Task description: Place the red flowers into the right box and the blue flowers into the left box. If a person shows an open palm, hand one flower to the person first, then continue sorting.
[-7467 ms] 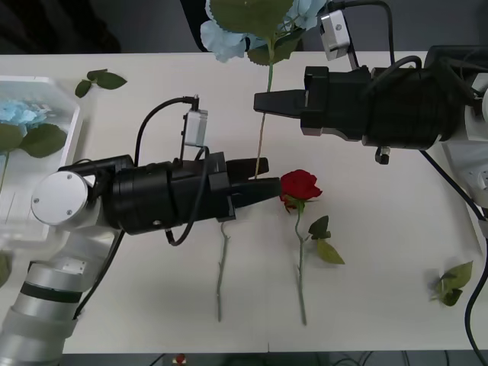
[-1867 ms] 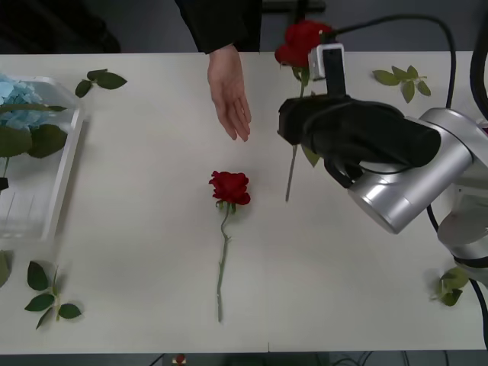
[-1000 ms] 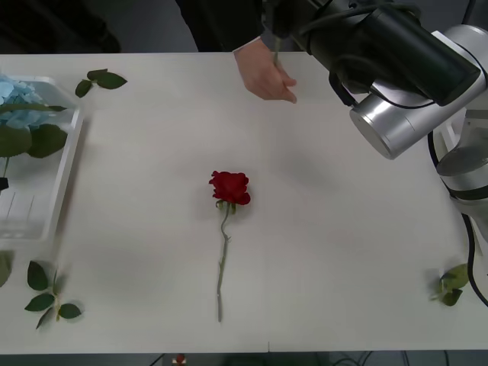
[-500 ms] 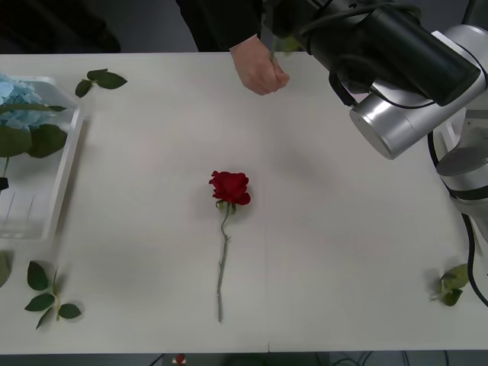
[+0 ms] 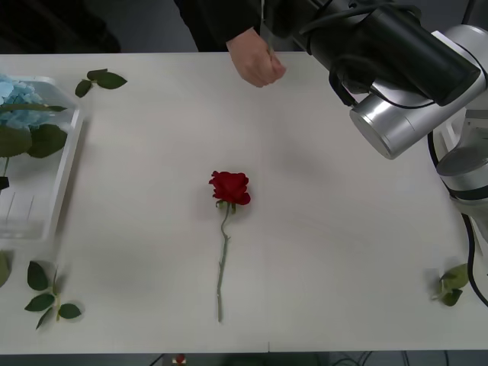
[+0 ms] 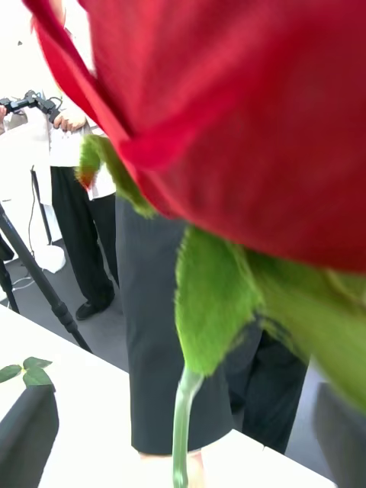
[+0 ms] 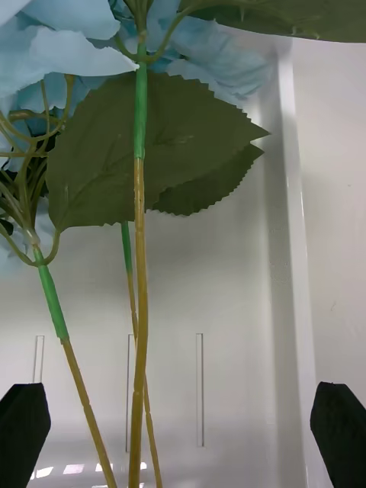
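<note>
Red rose (image 6: 229, 114) looms just ahead of the right gripper's parted fingers (image 6: 27, 427), person's hand (image 5: 258, 61) closed below it.

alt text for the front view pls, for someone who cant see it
The right arm reaches across the far edge of a white table, where a person's closed hand meets it. One red rose lies mid-table, stem toward the robot. Blue flowers rest in a white tray at the robot's left.

Table (image 5: 343, 229) matt white; left box (image 5: 65, 179) glossy white plastic.
</note>
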Controlling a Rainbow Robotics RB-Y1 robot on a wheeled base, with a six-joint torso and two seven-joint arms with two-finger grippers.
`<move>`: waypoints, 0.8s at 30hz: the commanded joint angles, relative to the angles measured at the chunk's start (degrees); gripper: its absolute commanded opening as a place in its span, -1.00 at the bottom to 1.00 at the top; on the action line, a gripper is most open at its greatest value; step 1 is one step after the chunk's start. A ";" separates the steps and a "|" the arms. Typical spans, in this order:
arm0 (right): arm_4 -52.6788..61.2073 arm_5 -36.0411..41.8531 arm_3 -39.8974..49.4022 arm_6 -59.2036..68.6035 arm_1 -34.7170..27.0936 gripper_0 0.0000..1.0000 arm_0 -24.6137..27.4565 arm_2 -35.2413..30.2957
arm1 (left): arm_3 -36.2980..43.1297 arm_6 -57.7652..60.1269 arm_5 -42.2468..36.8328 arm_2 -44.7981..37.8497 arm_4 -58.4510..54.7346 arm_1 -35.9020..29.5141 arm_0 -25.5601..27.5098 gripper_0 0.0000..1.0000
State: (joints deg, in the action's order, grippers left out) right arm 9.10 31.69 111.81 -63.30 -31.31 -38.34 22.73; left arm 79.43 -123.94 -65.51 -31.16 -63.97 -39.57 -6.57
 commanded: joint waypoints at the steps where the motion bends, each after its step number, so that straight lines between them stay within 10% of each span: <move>1: -0.14 -0.84 1.21 -0.68 1.69 1.00 -0.69 -0.58 | 1.17 -1.48 -0.23 -1.71 -0.54 -2.27 0.77 1.00; 11: 0.48 -0.41 1.21 -0.86 -0.42 1.00 1.42 -0.14 | 1.17 -1.48 -0.23 -1.71 -0.54 -2.27 0.77 1.00; 24: 17.00 -0.23 7.63 -12.63 -18.87 1.00 7.49 0.39 | 3.72 -1.04 -2.43 -2.15 -0.90 -3.50 0.68 1.00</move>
State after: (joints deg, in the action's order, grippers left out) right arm 23.80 31.79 116.61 -70.31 -46.82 -32.19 23.99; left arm 79.93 -123.94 -66.39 -31.33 -64.08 -39.65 -6.57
